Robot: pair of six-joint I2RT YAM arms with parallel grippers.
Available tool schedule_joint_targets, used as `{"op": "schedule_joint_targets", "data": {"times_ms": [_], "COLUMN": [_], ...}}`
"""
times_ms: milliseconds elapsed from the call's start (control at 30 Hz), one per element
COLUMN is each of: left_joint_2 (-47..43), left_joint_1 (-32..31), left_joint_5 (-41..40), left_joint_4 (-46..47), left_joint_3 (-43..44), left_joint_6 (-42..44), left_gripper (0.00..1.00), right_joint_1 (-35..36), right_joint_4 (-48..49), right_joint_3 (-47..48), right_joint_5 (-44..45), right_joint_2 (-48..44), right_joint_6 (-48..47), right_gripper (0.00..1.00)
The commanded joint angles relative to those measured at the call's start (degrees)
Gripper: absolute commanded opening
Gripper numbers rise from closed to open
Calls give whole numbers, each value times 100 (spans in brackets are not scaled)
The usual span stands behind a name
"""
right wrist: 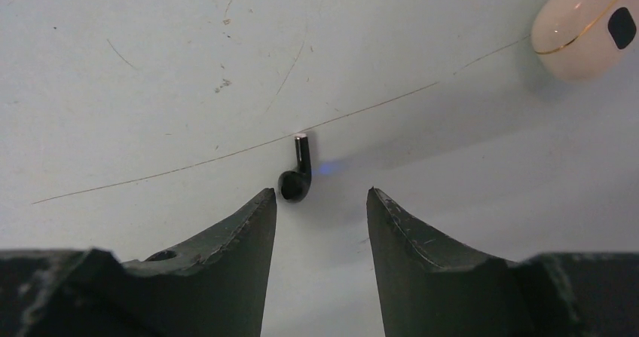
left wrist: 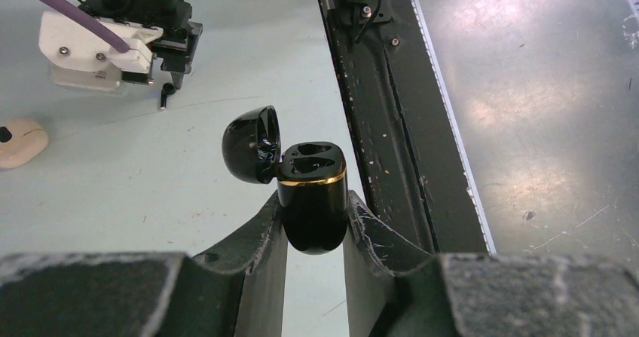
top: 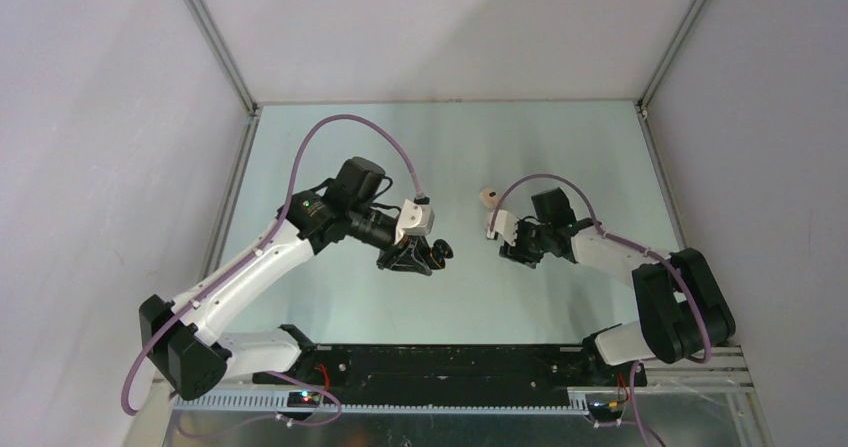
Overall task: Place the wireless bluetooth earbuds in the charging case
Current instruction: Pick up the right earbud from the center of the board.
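Note:
My left gripper (left wrist: 313,201) is shut on a glossy black charging case (left wrist: 311,194) with a gold rim, held off the table. Its lid (left wrist: 251,144) is swung open to the left and two empty sockets show. In the top view this case (top: 440,252) sits at the left gripper's tip near the table's middle. A black earbud (right wrist: 298,175) lies on the table, stem pointing away, just past the left fingertip of my right gripper (right wrist: 322,194). That gripper is open with nothing between its fingers. The left wrist view shows the same earbud (left wrist: 164,96) under the right gripper (left wrist: 169,77).
A cream-coloured closed case (right wrist: 584,32) with a gold seam lies on the table beyond the right gripper, and the cream case (top: 489,198) shows behind it in the top view. The black base rail (left wrist: 392,126) runs along the near table edge.

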Motion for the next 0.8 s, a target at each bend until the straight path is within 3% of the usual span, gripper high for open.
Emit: {"op": "schedule_joint_targets", "data": {"times_ms": [0,200,500,767], "left_joint_2": [-167,-160,-178,-172], "left_joint_1": [-29,-20,-21,-23], "left_joint_5": [36,37,54,56], "left_joint_4": [52,48,46,50], "left_joint_3": [-20,-22,-29,-36], "left_joint_6": [135,141,136,139], "left_gripper": [0,0,0,0], "right_joint_1": [138,243,245,235], "right_joint_4": [27,-187,-118,50], "right_joint_3": [-30,-32,-31,-30], "right_joint_5": [-9,-80,109,178], "right_joint_2": [34,34,204,196], "right_joint_6": [-384,-587,-499,-330], "right_gripper": [52,52,43,23]}}
